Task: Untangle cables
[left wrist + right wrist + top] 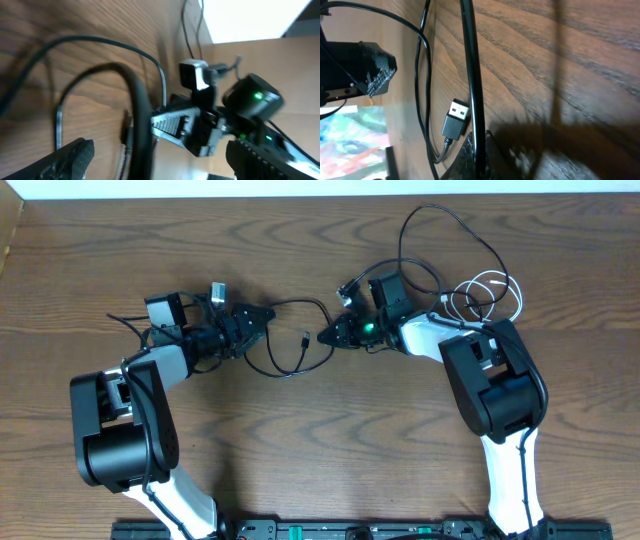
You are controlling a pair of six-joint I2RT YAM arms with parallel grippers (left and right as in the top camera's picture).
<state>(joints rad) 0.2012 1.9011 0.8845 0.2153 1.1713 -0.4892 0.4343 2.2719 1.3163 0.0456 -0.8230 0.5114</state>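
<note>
Black cable (296,302) is what your next move turns on. Between the two grippers it runs left to right across the wooden table (320,460) and sags into a loose loop on the near side, with its USB plug (456,117) lying flat inside that loop. Your right gripper (328,335) is clamped on this cord; in the right wrist view the strand runs straight down into the pinched-together tips.

Your left gripper (262,320) faces it from the left, close by, with its jaws spread wide apart. In the left wrist view the cord passes up between the two fingers (75,157), and neither seems to touch it. But the right arm is the nearer one to the free loop and the plug. At the left gripper the cord's long axis lies roughly along the way that gripper points, not across its gap.

Both arms are folded low, with their forearms reaching in toward the middle of the table.

Farther right, the black cord swings out toward the far edge in big arcs and returns beside the right arm's elbow, where the white cable (497,277) lies coiled. The two seem to overlap there — I judge that crossing not yet undone.
</note>
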